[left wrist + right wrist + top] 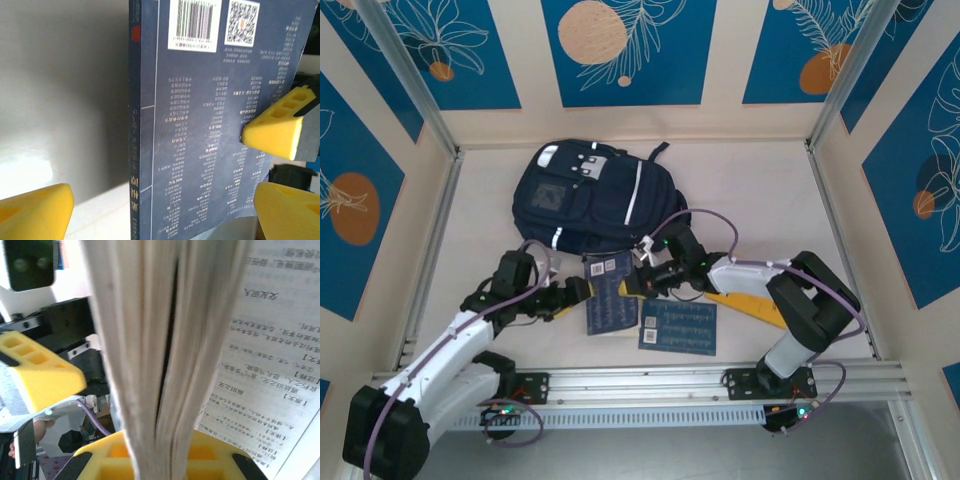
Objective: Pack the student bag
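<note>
The student bag [582,192], dark navy with white stripes, lies flat at the back centre of the table. In front of it a dark blue book [609,292] is held up off the table, its back cover with a barcode [210,125] facing the left wrist camera. My right gripper [638,283] is shut on the book's page edge [165,365], one yellow finger [165,462] below the pages. My left gripper [576,293] stands open at the book's other end, its yellow fingers [35,210] spread wide on either side of the spine.
A second dark blue book [678,327] lies flat near the front rail. A yellow flat object [752,306] lies under the right arm. The walls close in on three sides, and the aluminium rail [650,382] runs along the front.
</note>
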Action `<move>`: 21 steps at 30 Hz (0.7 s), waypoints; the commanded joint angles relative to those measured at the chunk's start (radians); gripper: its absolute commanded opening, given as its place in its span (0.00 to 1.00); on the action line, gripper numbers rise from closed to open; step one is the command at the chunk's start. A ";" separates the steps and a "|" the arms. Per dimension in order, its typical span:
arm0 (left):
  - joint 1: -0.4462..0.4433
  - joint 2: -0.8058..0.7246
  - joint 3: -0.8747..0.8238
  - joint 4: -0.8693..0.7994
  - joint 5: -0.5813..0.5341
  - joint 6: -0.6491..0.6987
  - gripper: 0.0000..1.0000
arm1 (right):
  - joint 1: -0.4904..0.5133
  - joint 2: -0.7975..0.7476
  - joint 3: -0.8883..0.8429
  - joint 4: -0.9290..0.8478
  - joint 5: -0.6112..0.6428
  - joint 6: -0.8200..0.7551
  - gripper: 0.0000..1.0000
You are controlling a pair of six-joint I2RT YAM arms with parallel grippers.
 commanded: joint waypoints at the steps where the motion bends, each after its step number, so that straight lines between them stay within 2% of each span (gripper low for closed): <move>1: -0.040 0.010 0.060 0.053 0.098 0.014 0.92 | -0.012 -0.078 -0.024 0.116 -0.117 0.010 0.04; 6: -0.099 0.038 0.085 0.108 0.109 -0.010 0.89 | -0.040 -0.149 -0.053 0.185 -0.161 0.042 0.04; 10: -0.127 0.048 0.081 0.196 0.131 -0.066 0.80 | -0.046 -0.183 -0.059 0.218 -0.197 0.061 0.04; 12: -0.135 0.043 0.082 0.228 0.134 -0.085 0.70 | -0.048 -0.197 -0.059 0.204 -0.196 0.056 0.05; 17: -0.149 0.018 0.083 0.273 0.122 -0.120 0.33 | -0.081 -0.236 -0.069 0.133 -0.159 0.030 0.05; 21: -0.164 -0.003 0.086 0.294 0.104 -0.129 0.07 | -0.106 -0.269 -0.085 0.092 -0.120 0.021 0.09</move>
